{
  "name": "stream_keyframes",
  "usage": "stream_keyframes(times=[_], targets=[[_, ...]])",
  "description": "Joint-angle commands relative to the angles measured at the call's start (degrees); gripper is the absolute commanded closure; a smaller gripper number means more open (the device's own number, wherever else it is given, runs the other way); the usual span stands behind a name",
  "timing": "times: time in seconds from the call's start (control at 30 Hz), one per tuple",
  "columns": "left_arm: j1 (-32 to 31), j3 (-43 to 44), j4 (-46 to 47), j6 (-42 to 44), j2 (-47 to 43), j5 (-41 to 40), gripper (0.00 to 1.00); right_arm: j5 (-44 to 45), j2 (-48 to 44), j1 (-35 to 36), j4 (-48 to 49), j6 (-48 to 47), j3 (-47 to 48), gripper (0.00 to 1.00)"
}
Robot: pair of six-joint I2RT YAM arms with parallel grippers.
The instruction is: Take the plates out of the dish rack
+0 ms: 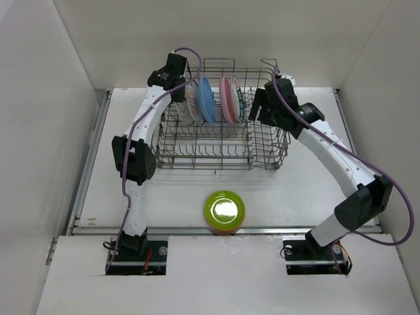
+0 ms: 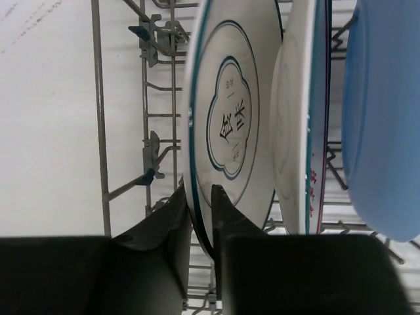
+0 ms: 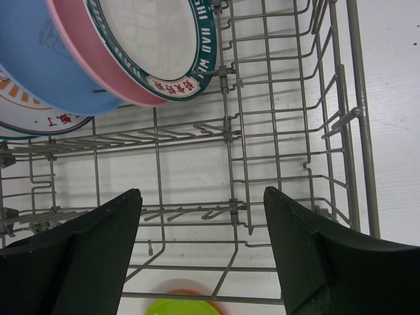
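Observation:
The grey wire dish rack (image 1: 266,154) stands mid-table with several plates upright in its far row. My left gripper (image 1: 182,90) is shut on the rim of the leftmost plate, white with a thin teal edge and a lettered centre (image 2: 230,111); its fingers (image 2: 169,216) sit on either side of the rim. Beside it stand another white plate (image 2: 292,131) and a blue plate (image 2: 380,118). My right gripper (image 1: 259,108) is open and empty over the rack's right half (image 3: 295,131), to the right of the pink plate (image 3: 98,75) and the teal-lettered-rim plate (image 3: 157,39).
A lime green plate (image 1: 224,209) lies on an orange plate near the table's front edge, before the rack; its edge shows in the right wrist view (image 3: 180,307). White walls close in the table on the left, right and back. Raised wire handles stand at the rack's ends.

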Motion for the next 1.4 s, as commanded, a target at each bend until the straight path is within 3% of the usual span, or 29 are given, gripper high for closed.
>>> stream_keyframes(times=[0.0, 0.37, 0.9, 1.07, 1.17, 1.3, 1.37], targets=[[0.5, -0.5, -0.9, -0.3, -1.1, 3.2, 0.98, 1.5, -3.9, 0.1, 0.3, -0.5, -0.7, 0.19], [-0.1, 3.8, 1.6, -1.4, -10.8, 1.9, 1.0, 0.4, -5.6, 0.1, -0.8, 0.6, -0.7, 0.2], [-0.5, 2.9, 1.7, 0.8, -22.5, -10.1, 1.0, 3.4, -7.4, 5.8, -3.2, 1.1, 1.1, 0.2], [3.0, 4.6, -1.3, 3.8, -29.1, -11.4, 1.0, -3.4, -4.3, 7.8, -0.8, -4.5, 4.6, 0.2], [8.4, 2.1, -6.3, 4.5, -32.8, -9.8, 1.0, -8.3, 1.0, 9.9, 0.4, -8.0, 11.3, 0.2], [18.9, -6.9, -11.1, 5.2, -40.3, -3.8, 1.0, -10.3, 9.7, 11.8, 4.4, -10.0, 21.5, 0.22], [25.7, -12.1, -14.3, 6.7, -41.7, 2.8, 1.0, -10.8, 13.3, 12.4, 7.3, -10.0, 27.0, 0.24]])
